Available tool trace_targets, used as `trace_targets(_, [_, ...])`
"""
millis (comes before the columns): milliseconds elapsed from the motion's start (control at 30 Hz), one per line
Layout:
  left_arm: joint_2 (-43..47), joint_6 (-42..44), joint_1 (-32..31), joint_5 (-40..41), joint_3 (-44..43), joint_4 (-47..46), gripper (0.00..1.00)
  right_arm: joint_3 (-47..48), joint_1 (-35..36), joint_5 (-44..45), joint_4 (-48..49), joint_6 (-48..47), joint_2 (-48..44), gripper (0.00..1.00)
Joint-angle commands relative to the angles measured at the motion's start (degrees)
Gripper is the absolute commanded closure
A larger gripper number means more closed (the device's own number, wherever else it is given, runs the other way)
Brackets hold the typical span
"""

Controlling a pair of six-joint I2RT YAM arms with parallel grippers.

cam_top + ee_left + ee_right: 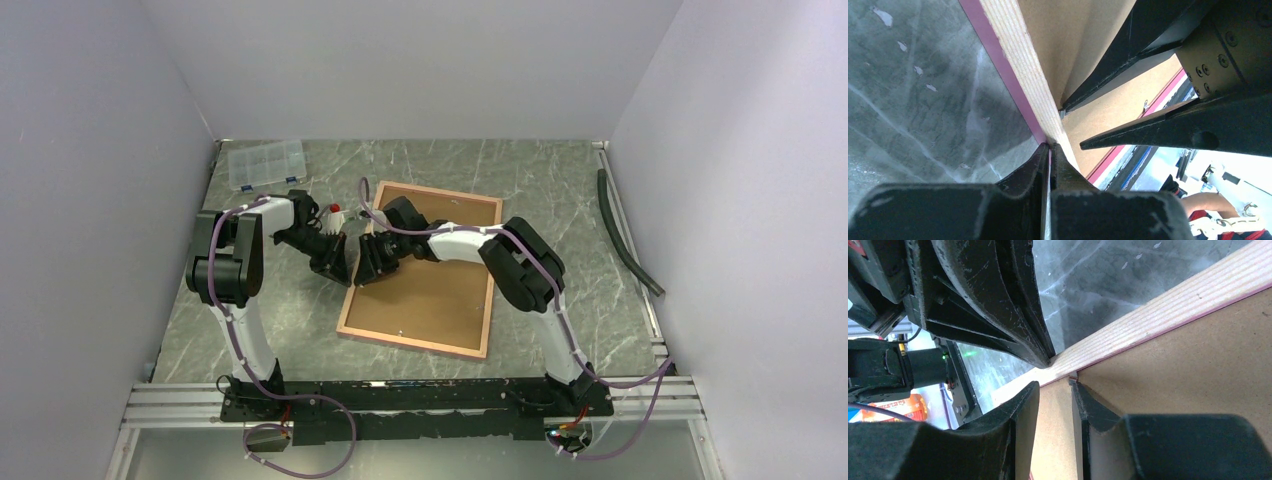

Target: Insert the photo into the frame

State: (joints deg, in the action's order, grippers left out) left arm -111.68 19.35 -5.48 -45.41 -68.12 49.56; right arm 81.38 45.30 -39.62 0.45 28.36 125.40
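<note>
Frame (415, 342): flat on the tabletop (560, 200), centre of the top view, tan back upward, brown backing board (430, 290) lying inside it
Left end effector (1050, 150): closed, fingertips pressed together against the outer side of the frame's left rail
Right end effector (1055, 385): jaws slightly apart, over the backing board just inside the same rail, opposite the left one; no grip visible
Surroundings: clear compartment box (265, 165) upper left; black hose (625, 235) along the right edge
</note>
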Motion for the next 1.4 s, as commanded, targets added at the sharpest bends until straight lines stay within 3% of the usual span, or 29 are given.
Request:
trace_targets(0, [0.77, 0.31, -1.03, 1.29, 0.71, -2.54, 0.94, 2.50, 1.12, 0.16, 0.84, -2.48, 2.80, 0.66])
trace_targets(400, [1.74, 0.55, -0.22, 1.15, -1.36, -0.35, 0.94, 4.05, -2.58, 0.88, -0.18, -2.54, -2.07, 0.66])
trace_targets(467, [2.34, 0.55, 0.59, 0.73, -3.25, 0.95, 0.94, 3.69, -4.33, 1.88, -0.18, -1.40, -4.40, 0.62])
trace_targets(533, [2.72, 0.34, 1.33, 0.57, -5.37, 1.77, 0.93, 2.35, -6.67, 4.00, 0.18, 0.14, -7.59, 0.51])
trace_targets(600, [2.59, -0.41, 1.64, 0.77, -7.82, 1.97, 0.87, -0.36, -9.70, 5.99, 1.62, 2.56, -11.14, 0.39])
trace_targets(700, [1.19, -1.77, 1.69, 1.28, -10.59, 1.42, 0.65, -5.16, -14.71, 11.06, 1.55, 5.03, -17.13, 0.27])
trace_targets(767, [-0.42, -3.12, 1.68, 1.52, -12.28, 0.45, 0.50, -8.36, -17.84, 15.25, 0.28, 5.43, -21.02, 0.21])
trace_targets(833, [-2.52, -4.47, 1.65, 1.80, -14.39, -0.46, 0.45, -9.72, -20.41, 18.58, -2.12, 5.12, -23.41, 0.20])
trace_targets(1100, [-11.58, -10.45, 1.18, 0.22, -22.74, -3.50, 0.51, -7.44, -21.83, 17.47, -2.61, 6.94, -18.09, 0.32])
trace_targets(1367, [-15.85, -12.29, 1.16, -2.80, -24.98, -5.20, 0.72, 3.29, -19.23, 16.02, -3.33, 8.02, -6.75, 0.39])
